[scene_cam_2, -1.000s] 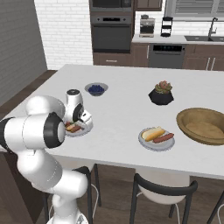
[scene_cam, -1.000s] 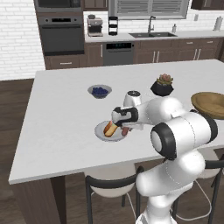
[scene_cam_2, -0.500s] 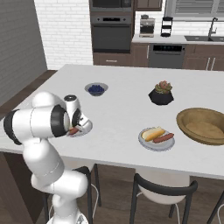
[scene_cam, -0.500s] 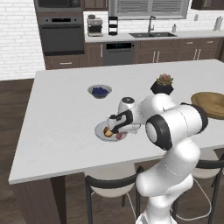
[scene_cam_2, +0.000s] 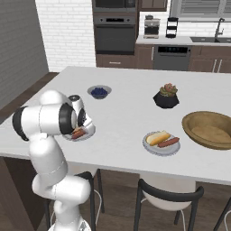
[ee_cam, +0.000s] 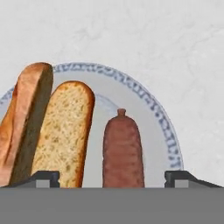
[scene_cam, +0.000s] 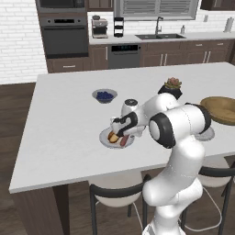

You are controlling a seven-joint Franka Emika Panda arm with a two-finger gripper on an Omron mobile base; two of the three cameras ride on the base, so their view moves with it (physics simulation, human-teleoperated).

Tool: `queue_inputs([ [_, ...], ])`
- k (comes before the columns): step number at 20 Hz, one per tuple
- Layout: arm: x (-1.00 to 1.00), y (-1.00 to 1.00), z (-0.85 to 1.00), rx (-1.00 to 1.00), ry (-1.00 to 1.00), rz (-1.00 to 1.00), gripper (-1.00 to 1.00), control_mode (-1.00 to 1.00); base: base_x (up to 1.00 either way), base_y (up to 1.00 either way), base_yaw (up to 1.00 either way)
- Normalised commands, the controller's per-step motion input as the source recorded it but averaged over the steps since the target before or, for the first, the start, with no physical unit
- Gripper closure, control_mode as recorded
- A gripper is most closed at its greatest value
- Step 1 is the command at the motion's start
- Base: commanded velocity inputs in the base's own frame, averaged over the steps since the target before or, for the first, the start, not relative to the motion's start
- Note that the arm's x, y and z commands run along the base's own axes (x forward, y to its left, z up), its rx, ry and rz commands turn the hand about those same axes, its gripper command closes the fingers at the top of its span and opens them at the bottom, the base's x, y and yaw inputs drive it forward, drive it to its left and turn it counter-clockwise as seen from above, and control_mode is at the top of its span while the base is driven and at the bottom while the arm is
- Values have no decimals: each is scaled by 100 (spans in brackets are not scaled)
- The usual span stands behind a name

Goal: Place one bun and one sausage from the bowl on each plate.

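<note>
Left base view: the gripper (scene_cam: 120,133) is hanging over the near plate (scene_cam: 106,141) at frame centre, bun (scene_cam: 112,136) beneath it.

Right base view: that plate (scene_cam_2: 85,134) is lying centre-left; the bowl (scene_cam_2: 208,129) is sitting far right.

Hand view: the sausage (ee_cam: 123,151) is lying between the wide-spread fingertips (ee_cam: 43,178), ungripped.

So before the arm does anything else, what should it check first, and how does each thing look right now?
1. End effector open, nothing held: ok, fingertips stand wide apart.
2. Sausage lies flat on the near plate: ok.
3. Bun on that plate beside the sausage: ok.
4. Other plate has a bun and a sausage: ok.
5. Wooden bowl emptied: ok, nothing seen left inside.
6. Room to lift straight up: ok, nothing overhead.
</note>
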Motion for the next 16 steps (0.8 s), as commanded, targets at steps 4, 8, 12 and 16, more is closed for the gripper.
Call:
queue_inputs([
  [4, -77, -51, 94, 9, 0, -5, -100, -100, 0, 0, 0],
  [8, -92, -48, 100, 12, 4, -4, -100, -100, 0, 0, 0],
  [12, -92, -31, 100, 7, 20, -4, -100, -100, 0, 0, 0],
  [16, -89, -25, 100, 1, 34, -4, -100, -100, 0, 0, 0],
])
